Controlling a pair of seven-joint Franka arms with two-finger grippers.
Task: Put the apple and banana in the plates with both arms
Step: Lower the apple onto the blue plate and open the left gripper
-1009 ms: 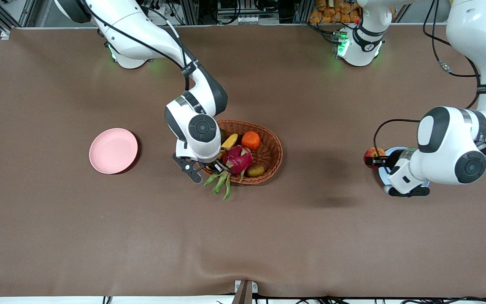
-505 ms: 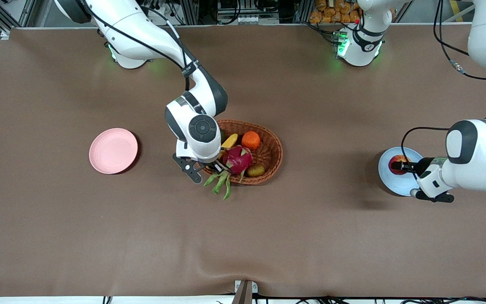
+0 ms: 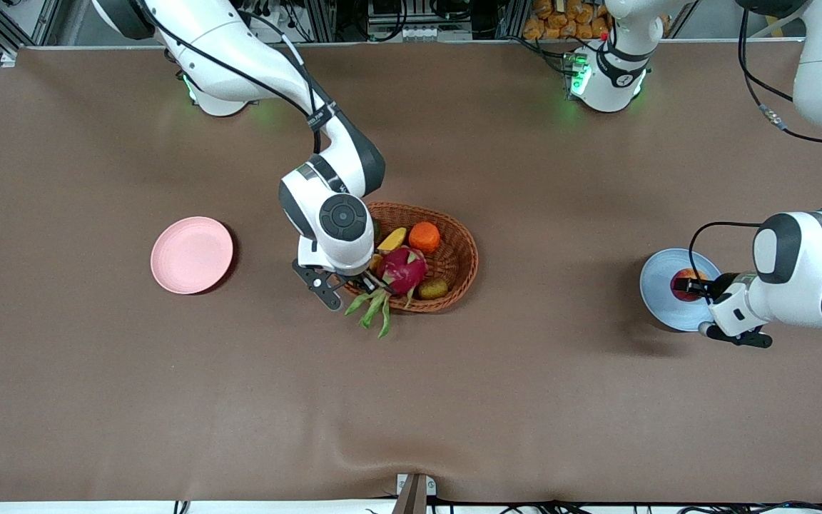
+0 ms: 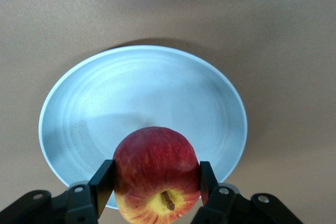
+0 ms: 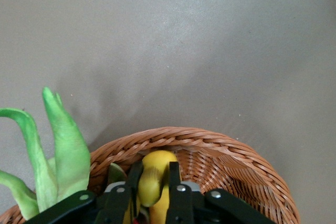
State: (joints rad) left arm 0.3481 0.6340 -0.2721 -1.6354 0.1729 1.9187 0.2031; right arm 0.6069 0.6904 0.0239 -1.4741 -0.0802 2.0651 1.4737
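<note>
I see the left gripper [image 4: 156,182] clenched on the apple [image 4: 156,174], holding it over the blue plate [image 3: 657,285] near the left arm's end of the table. My right gripper [image 5: 156,182] is part open around the banana [image 5: 155,179] inside the wicker basket [image 3: 457,246] mid-table; the pink plate [image 3: 192,255] sits toward the right arm's end.

Tabletop stock: counts by kind

Plates, 2: one pink plate [image 3: 191,255], one light blue plate [image 3: 662,289]. Wicker basket [image 3: 457,243], 1. Apple [image 3: 685,283], 1. Banana [image 3: 390,238], 1. Orange [image 3: 424,236], 1. Dragon fruit [image 3: 402,270], 1. Small brownish-green fruit [image 3: 433,288], 1. Robot arms, 2: left hand [image 4: 156,179], right hand [image 5: 155,181].
</note>
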